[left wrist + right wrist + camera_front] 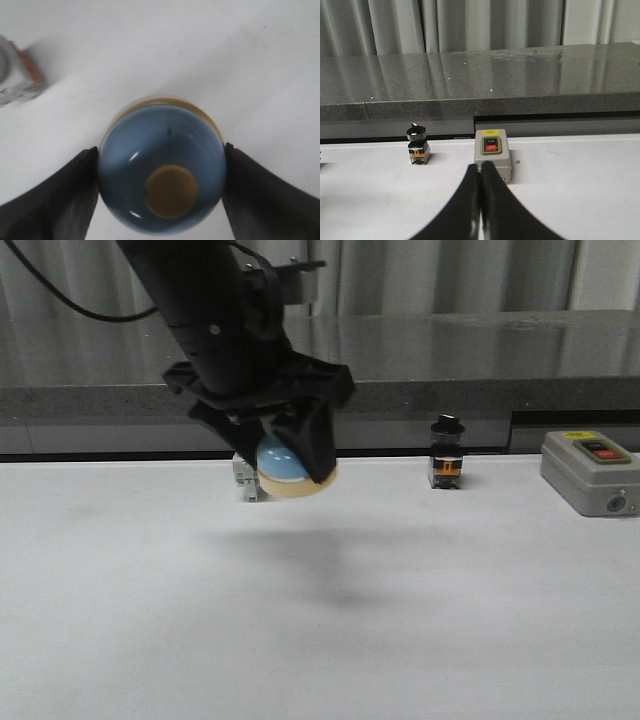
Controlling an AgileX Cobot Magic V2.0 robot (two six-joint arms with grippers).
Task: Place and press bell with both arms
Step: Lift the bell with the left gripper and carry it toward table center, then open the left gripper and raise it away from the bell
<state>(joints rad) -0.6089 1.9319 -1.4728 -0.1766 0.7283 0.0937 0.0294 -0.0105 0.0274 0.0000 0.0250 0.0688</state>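
My left gripper [290, 465] is shut on the bell [290, 468], a light-blue dome with a cream base, and holds it above the white table, its shadow below. In the left wrist view the bell [162, 167] fills the gap between the two dark fingers [50, 200], its cream button facing the camera. My right gripper [480, 172] is shut and empty, fingers pressed together over the table, in front of the grey box. The right arm does not show in the front view.
A grey box with red and black buttons [588, 472] stands at the far right, also in the right wrist view [492, 152]. A black-knobbed switch [446, 453] stands at the back. A white switch [246, 478] is partly hidden behind the left gripper. A dark counter [450, 350] runs behind the table.
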